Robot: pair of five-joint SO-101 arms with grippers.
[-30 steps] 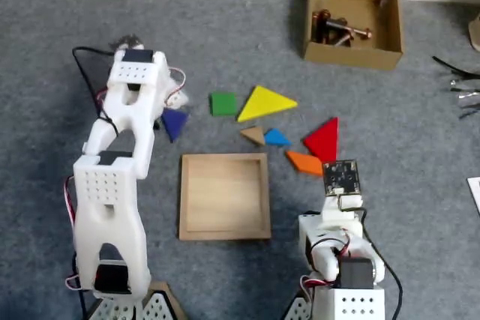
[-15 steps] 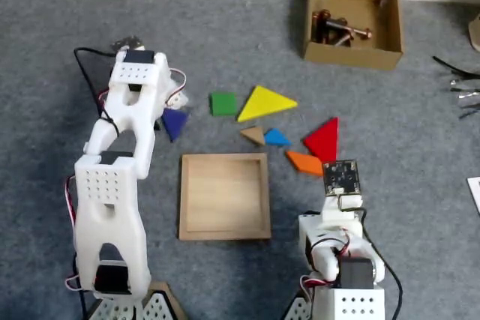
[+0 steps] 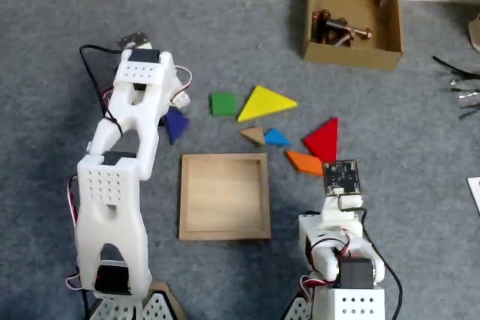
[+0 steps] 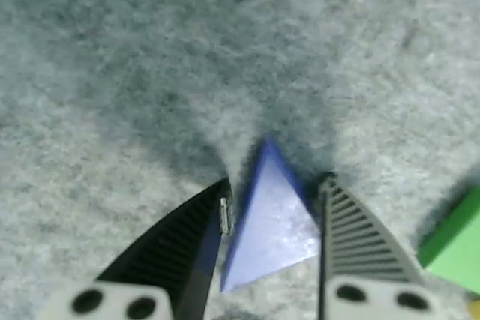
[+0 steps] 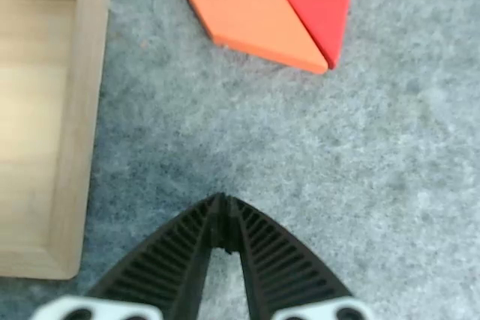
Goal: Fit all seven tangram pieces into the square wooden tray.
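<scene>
My left gripper point(image 4: 275, 183) is open around the blue triangle point(image 4: 270, 219), and the tray point(image 3: 224, 159) lies near, toward my right and the table's near edge.

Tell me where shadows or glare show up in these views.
Left wrist view: a pale sheen on the blue triangle, dark shadow on the carpet round its tip. Right wrist view: the carpet is darker in shadow beside the tray, no glare. High view: the cardboard box shades its own inside.
</scene>
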